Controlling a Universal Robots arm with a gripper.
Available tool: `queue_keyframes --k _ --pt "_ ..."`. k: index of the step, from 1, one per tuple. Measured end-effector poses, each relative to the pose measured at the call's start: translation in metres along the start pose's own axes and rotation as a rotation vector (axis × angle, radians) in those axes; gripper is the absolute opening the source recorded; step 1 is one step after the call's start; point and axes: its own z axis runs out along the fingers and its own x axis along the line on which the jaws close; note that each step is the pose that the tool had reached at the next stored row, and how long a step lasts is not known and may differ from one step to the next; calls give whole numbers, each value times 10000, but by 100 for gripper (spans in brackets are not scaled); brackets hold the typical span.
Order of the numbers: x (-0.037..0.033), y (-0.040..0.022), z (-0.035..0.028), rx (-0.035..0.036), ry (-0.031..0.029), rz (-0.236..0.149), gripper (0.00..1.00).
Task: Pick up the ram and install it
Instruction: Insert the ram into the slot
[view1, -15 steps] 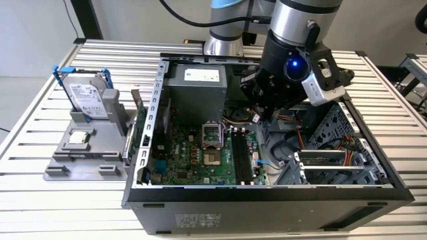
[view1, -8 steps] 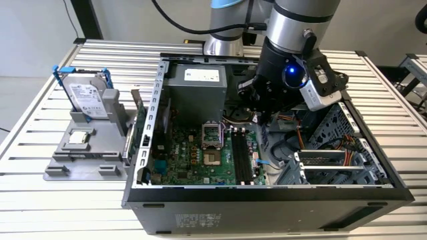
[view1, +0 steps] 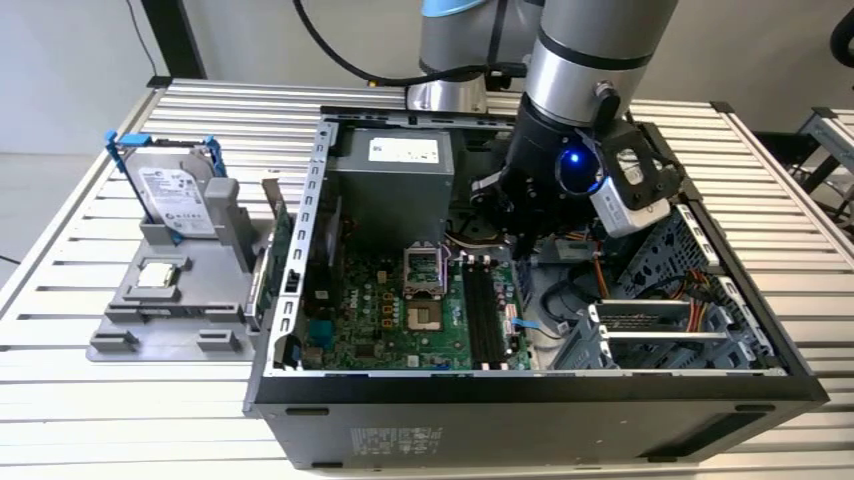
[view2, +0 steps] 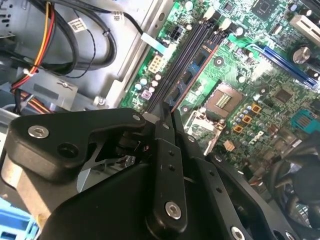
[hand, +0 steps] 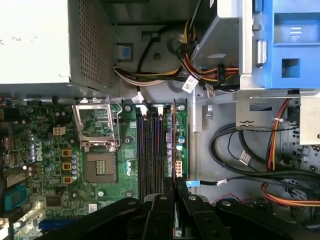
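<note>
Black matte gripper (view2: 167, 117) clamped on the thin green ram (hand: 173, 137), edge-on above the motherboard's (hand: 45, 165) 4 black slots (hand: 150, 150).

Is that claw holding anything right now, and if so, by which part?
Yes. The claw is pinched on the ram, a thin board seen edge-on, gripping it near the middle. The rest of the stick reaches out over the black memory slots on the motherboard.
</note>
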Motion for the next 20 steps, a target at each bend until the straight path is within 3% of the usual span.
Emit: queue_keyframes --k 20 --pt "5 -22 363 -1 0 -7 0"
